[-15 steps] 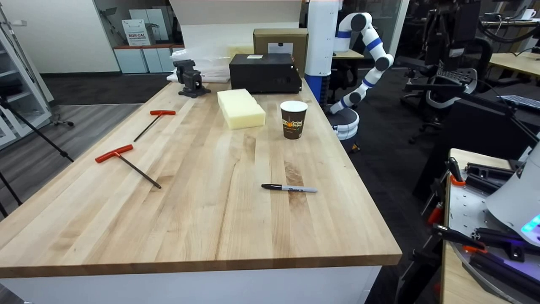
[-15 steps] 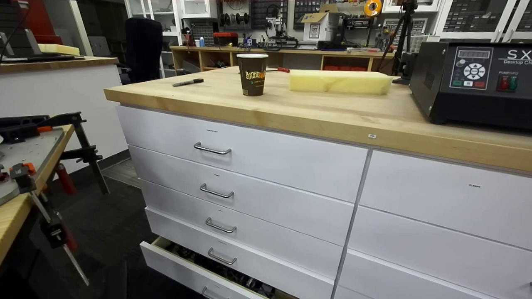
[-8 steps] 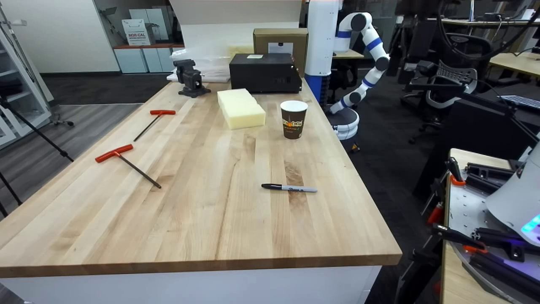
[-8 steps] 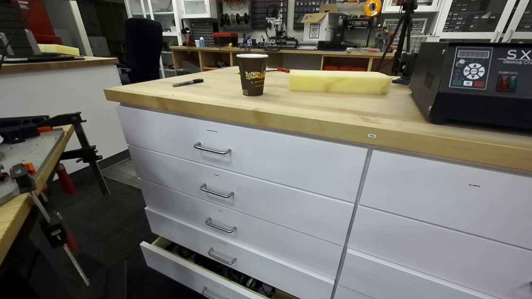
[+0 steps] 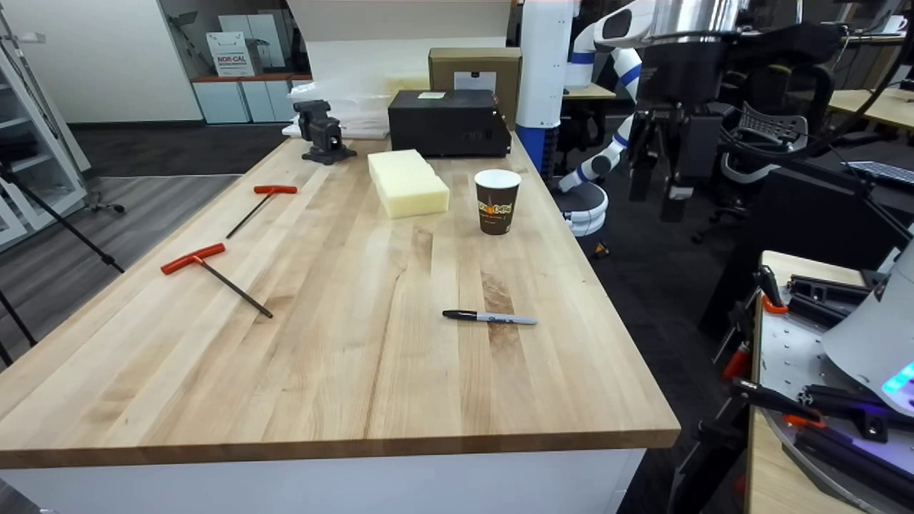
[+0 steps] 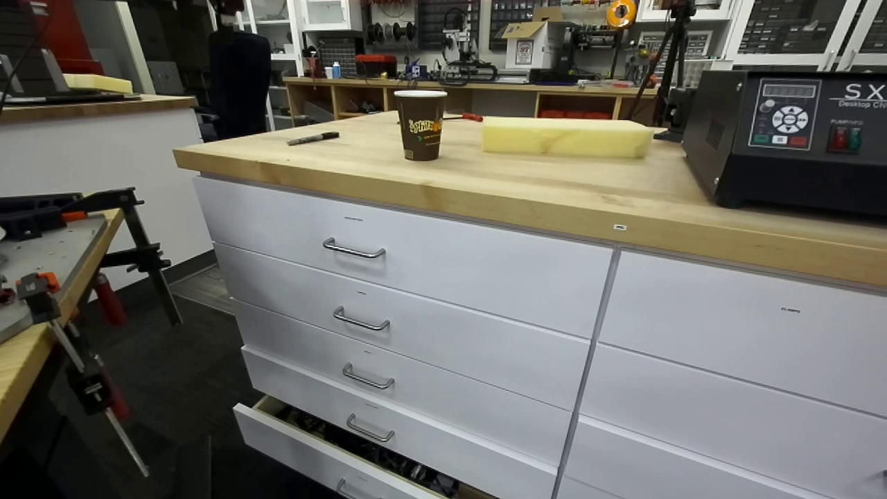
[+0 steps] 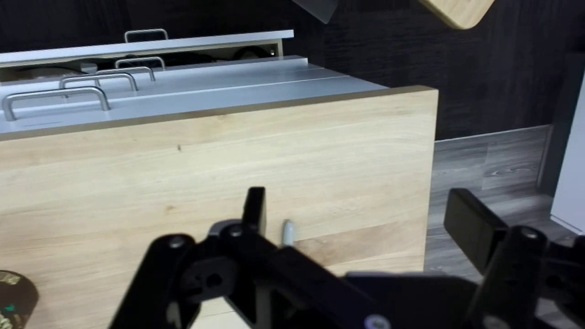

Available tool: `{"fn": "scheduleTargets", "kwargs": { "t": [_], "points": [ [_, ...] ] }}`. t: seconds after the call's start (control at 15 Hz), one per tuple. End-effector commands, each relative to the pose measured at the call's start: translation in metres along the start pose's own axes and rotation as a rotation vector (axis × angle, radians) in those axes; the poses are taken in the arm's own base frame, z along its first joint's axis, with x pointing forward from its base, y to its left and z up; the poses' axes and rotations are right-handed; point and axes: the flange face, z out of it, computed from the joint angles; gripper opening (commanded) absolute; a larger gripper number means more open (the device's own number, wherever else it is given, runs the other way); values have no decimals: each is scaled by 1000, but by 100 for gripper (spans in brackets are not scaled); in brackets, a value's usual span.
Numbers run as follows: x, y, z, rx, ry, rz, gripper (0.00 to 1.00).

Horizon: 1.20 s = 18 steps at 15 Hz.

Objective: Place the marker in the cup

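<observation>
Marker (image 5: 489,318) lies on the worktop (image 5: 321,378), broadside to the cup (image 5: 497,203). Your claw (image 7: 358,210) hangs high, jaws apart, unloaded; the marker sits to its cup side, long axis roughly across your closing line, so you likely need no rotation.

Tabletop (image 5: 321,378) is smooth wood. Cup (image 5: 497,210) looks like paper, marker (image 5: 503,319) smooth plastic, block (image 5: 410,187) matt foam; drawer handles (image 7: 55,92) are shiny metal.
</observation>
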Motion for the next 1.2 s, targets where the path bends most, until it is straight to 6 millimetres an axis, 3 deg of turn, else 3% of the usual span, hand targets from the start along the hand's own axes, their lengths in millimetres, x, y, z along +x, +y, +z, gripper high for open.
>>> {"fn": "scheduleTargets", "kwargs": {
  "t": [0.0, 0.47, 0.67, 0.87, 1.13],
  "points": [
    [14, -21, 27, 37, -7, -72, 100],
    [49, -59, 64, -28, 128, -199, 100],
    [60, -64, 80, -52, 169, -219, 100],
    [75, -57, 101, -75, 174, -244, 100],
    [108, -29, 129, -53, 103, -227, 100]
  ]
}}
